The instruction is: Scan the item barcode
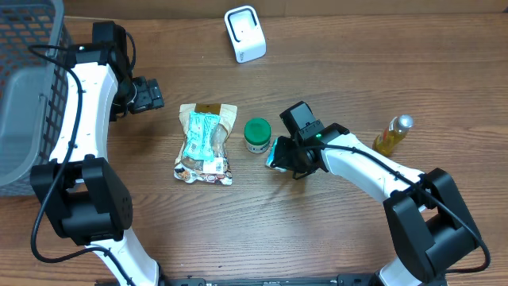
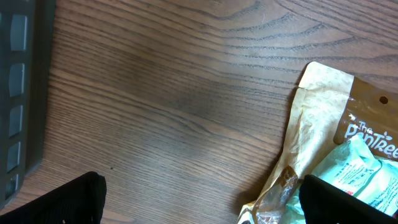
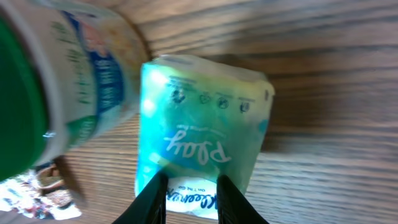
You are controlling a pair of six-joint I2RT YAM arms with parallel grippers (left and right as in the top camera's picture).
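A teal tissue pack [image 3: 199, 124] is held in my right gripper, its white label toward the camera in the right wrist view. My right gripper [image 3: 191, 186] grips its near end, the fingers a narrow gap apart with the label showing between them. From overhead the pack [image 1: 272, 162] peeks out under that gripper [image 1: 279, 156], right beside a green-lidded jar [image 1: 256, 135]. My left gripper [image 1: 147, 95] is wide open over bare wood, left of a tan snack bag [image 1: 206, 143]. The white scanner [image 1: 244, 33] stands at the back.
A grey basket [image 1: 24, 79] fills the left edge. A yellow bottle [image 1: 393, 135] stands at the right. The jar [image 3: 56, 87] looms close on the left of the right wrist view. In the left wrist view the snack bag [image 2: 329, 124] lies by the right finger.
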